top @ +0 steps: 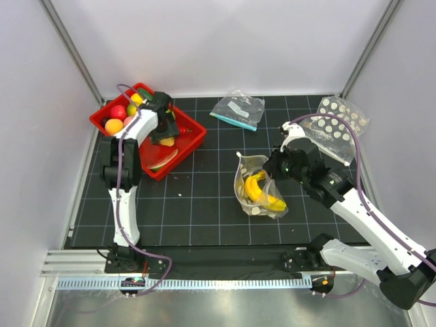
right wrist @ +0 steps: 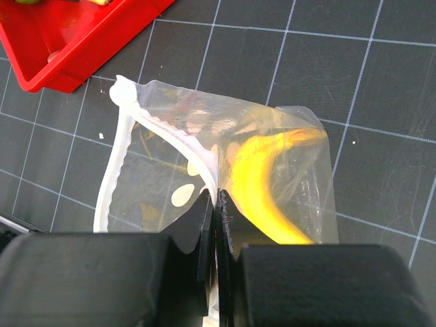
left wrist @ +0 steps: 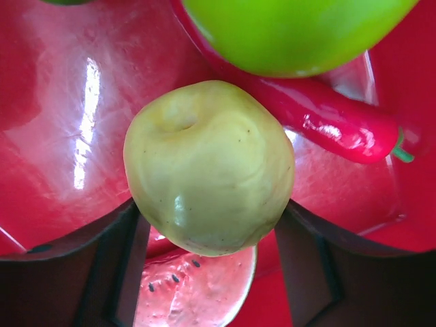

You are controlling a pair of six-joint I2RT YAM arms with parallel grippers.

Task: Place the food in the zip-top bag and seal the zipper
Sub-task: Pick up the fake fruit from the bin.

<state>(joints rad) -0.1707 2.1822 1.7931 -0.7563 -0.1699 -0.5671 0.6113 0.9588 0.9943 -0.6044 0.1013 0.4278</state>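
The zip-top bag (top: 259, 191), clear with white dots, lies at mid-table with yellow bananas (top: 261, 191) inside. My right gripper (top: 274, 165) is shut on the bag's zipper rim (right wrist: 170, 136). In the right wrist view the pinch (right wrist: 216, 199) holds the mouth open, with the banana (right wrist: 262, 184) behind the plastic. My left gripper (top: 166, 135) is down in the red tray (top: 194, 131). Its fingers (left wrist: 129, 259) close on the sides of a yellow-green round fruit (left wrist: 208, 167). A watermelon slice (left wrist: 197, 289) lies below the fruit.
The tray also holds a red chili (left wrist: 327, 122), a green fruit (left wrist: 293, 34) and red, orange and yellow pieces (top: 117, 117) at its far left end. An undotted bag with a teal strip (top: 238, 109) lies behind. Another dotted bag (top: 335, 126) lies at the back right.
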